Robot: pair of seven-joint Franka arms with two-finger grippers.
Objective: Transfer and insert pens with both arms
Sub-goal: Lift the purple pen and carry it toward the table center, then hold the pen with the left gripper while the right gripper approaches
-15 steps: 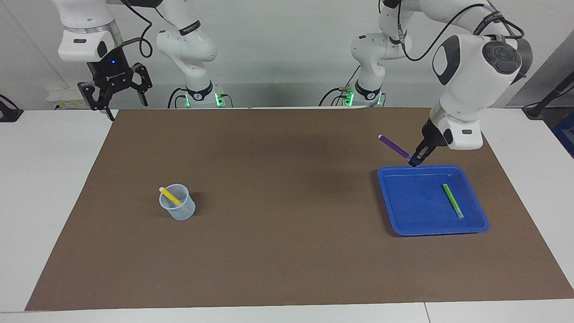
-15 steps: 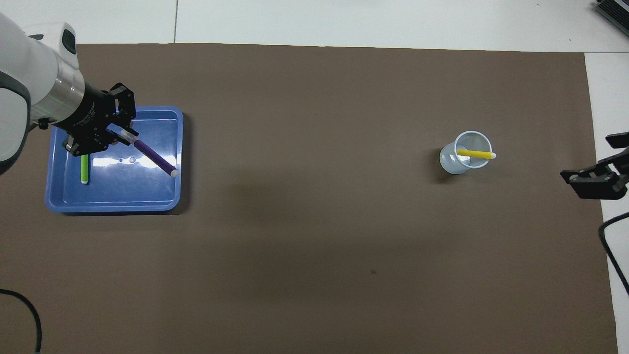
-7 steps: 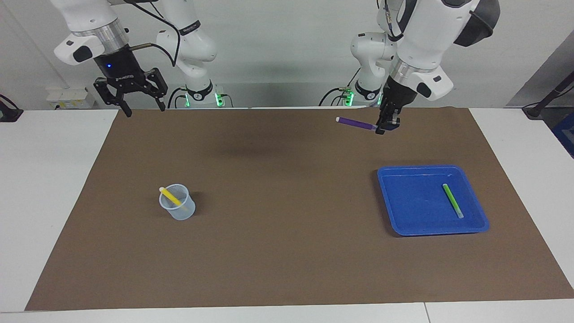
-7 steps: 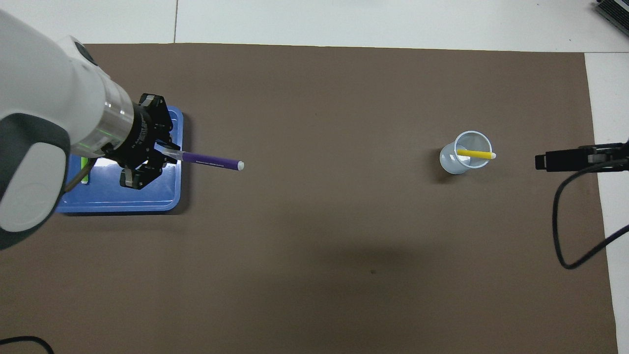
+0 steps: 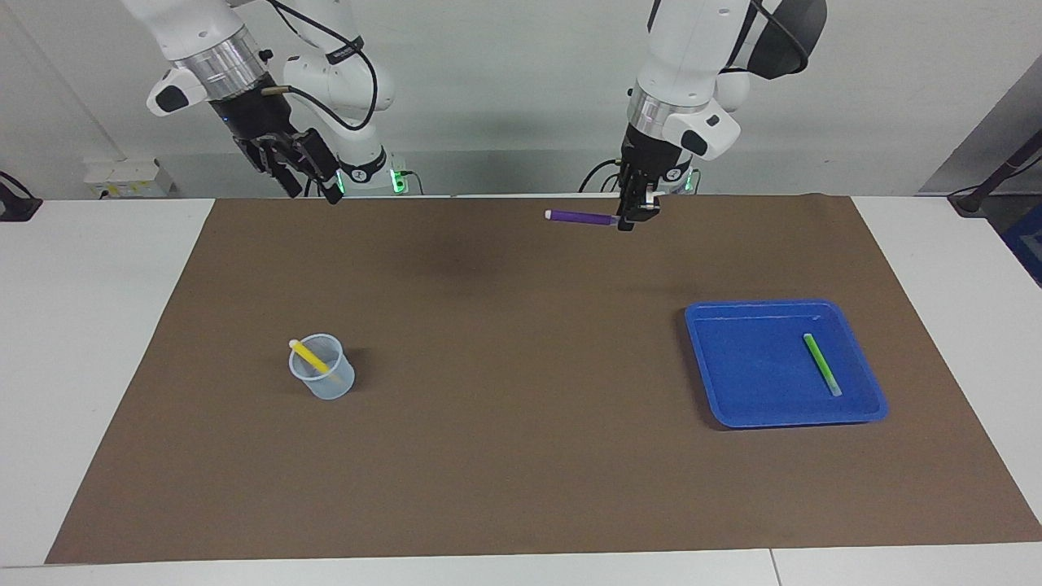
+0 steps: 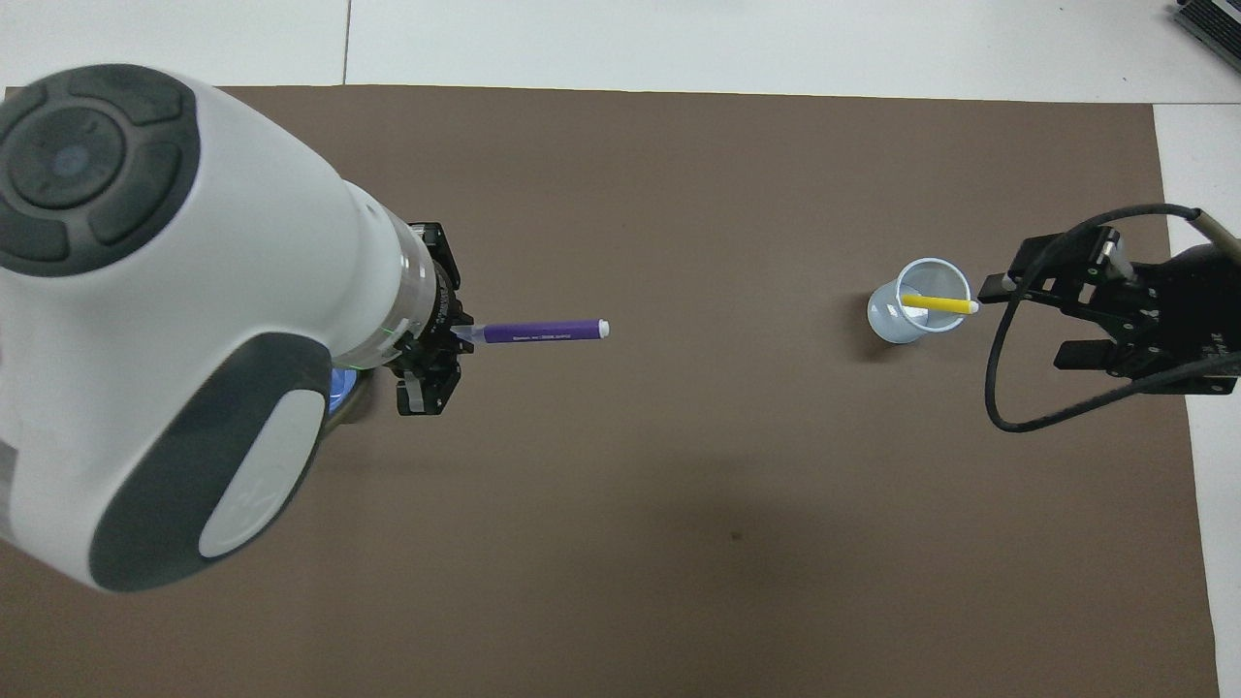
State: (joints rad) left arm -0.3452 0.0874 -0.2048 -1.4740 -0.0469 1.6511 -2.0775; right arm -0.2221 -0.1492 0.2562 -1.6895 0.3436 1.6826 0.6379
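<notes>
My left gripper (image 5: 631, 217) is shut on one end of the purple pen (image 5: 580, 217) and holds it level, high over the mat, with its white cap pointing toward the right arm's end. Both show in the overhead view: the left gripper (image 6: 454, 334) and the purple pen (image 6: 543, 332). My right gripper (image 5: 313, 194) is open and empty in the air; in the overhead view the right gripper (image 6: 1026, 322) is beside the cup. The yellow pen (image 5: 309, 356) leans in the clear cup (image 5: 327, 384). The green pen (image 5: 822, 364) lies in the blue tray (image 5: 757, 391).
A brown mat (image 5: 521, 472) covers most of the white table. In the overhead view the left arm hides nearly all of the tray and the green pen. The cup (image 6: 892, 320) with the yellow pen (image 6: 936, 303) stands toward the right arm's end.
My left gripper has lifted the purple pen off the tray, turned it level and carried it toward the table's middle. My right gripper has swung in from the table's end toward the cup.
</notes>
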